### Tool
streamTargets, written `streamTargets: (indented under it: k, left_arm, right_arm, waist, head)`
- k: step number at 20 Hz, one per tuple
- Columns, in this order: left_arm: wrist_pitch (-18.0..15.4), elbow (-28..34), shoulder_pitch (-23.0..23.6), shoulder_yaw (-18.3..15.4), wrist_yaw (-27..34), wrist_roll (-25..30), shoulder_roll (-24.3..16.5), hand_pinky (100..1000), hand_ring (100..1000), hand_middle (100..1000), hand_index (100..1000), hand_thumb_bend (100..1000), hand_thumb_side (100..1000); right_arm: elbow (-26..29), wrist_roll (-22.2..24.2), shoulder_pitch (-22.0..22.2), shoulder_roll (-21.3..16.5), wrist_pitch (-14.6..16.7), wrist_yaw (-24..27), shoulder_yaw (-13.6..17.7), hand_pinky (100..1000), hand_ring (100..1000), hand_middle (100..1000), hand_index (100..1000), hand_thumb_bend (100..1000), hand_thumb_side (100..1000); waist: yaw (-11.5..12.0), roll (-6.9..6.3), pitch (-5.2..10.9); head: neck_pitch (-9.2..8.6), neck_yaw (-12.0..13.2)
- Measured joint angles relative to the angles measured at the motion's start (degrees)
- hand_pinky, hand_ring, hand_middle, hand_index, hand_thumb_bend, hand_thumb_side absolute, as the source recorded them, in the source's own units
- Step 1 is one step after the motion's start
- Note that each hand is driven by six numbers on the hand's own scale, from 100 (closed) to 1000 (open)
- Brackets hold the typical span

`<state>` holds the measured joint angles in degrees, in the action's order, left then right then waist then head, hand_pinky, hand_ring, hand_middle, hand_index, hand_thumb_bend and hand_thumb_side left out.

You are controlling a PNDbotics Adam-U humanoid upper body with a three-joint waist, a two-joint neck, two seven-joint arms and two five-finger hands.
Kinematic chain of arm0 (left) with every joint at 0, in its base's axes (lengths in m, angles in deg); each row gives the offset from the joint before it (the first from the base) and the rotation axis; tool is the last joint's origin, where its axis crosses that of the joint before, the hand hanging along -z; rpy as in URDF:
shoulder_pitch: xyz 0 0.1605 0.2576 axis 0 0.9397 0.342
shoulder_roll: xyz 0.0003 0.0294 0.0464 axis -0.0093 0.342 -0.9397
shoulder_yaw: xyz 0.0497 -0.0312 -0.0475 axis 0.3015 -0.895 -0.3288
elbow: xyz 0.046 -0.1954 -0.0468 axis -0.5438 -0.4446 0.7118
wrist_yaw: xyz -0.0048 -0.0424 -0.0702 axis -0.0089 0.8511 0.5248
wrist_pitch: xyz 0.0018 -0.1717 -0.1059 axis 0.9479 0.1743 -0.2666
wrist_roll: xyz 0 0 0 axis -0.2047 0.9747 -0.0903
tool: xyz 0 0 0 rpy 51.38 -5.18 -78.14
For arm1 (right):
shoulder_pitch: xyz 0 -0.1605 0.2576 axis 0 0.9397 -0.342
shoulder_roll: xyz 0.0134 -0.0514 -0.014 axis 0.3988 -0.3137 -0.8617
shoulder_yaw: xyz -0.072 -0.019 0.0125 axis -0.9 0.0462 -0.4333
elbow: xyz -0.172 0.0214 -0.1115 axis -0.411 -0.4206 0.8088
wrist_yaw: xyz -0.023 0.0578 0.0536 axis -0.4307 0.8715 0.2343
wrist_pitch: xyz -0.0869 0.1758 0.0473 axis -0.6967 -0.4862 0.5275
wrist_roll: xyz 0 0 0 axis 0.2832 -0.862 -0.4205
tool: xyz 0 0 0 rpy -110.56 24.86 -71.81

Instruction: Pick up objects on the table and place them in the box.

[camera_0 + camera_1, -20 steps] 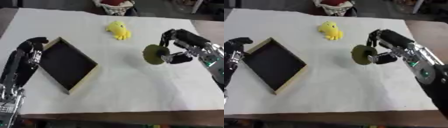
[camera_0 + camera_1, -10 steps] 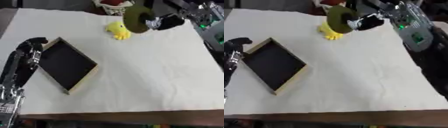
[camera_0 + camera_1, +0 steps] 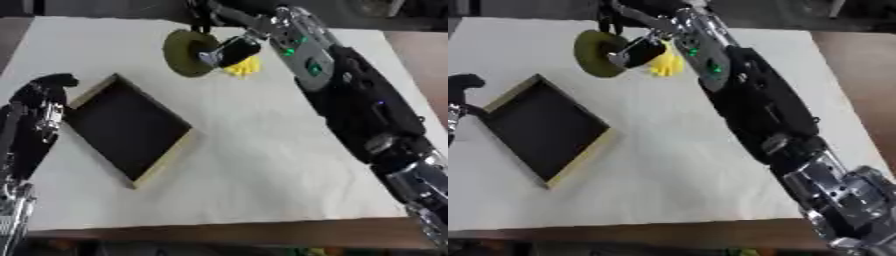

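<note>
— Covering the counter (image 3: pixel 262 165), what's there?
— A white cloth, with the open dark box (image 3: pixel 127 130) at its left.
— The right hand (image 3: pixel 229 47)?
— Fingers curled round an olive-green disc (image 3: pixel 182 54), held above the cloth beyond the box.
— The left hand (image 3: pixel 48 87)?
— Curled, empty, beside the box.
— Smallest?
— A yellow toy (image 3: pixel 245 66) right of the disc.

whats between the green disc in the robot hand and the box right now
Nothing: only bare white table cover separates the olive-green disc, held by the right robot hand, from the box, seen in the left eye view.
</note>
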<state>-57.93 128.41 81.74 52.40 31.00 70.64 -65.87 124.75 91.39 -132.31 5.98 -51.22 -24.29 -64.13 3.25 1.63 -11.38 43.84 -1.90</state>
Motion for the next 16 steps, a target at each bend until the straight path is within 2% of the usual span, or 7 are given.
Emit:
streamTargets:
  k: [8, 12, 14, 16]
  left_arm:
    - [-0.08, 1.95, -0.64, -1.47, 0.76, -2.9, 0.46, 530, 872, 688, 787, 100, 675]
    - [0.01, 2.33, -1.05, -1.86, 1.23, -4.36, 0.48, 531, 874, 691, 793, 100, 675]
    - [0.12, 2.36, -1.2, -2.09, 1.43, -5.0, 0.5, 530, 872, 689, 792, 100, 675]
    - [0.22, 2.44, -1.2, -2.13, 1.46, -5.34, 0.54, 529, 870, 686, 792, 100, 676]
  right_arm:
    - [-7.17, -4.78, 0.15, 9.44, 1.64, -15.85, 4.21, 769, 584, 606, 462, 100, 199]
    - [-8.96, -6.96, 1.85, 12.77, 1.34, -23.03, 5.68, 772, 593, 619, 537, 100, 202]
    - [-9.58, -8.28, 2.39, 13.73, 0.97, -25.82, 6.42, 772, 594, 624, 609, 100, 202]
    - [-10.09, -9.5, 2.82, 14.03, 0.61, -27.57, 6.99, 775, 601, 639, 785, 100, 205]
  waist:
    - [2.59, -0.6, -0.58]
    - [3.85, -0.89, -0.71]
    - [4.22, -0.89, -0.9]
    - [4.23, -0.85, -0.96]
  head:
    - [0.0, -3.22]
    - [0.0, -4.7]
    - [0.0, -5.09]
    - [0.0, -5.25]
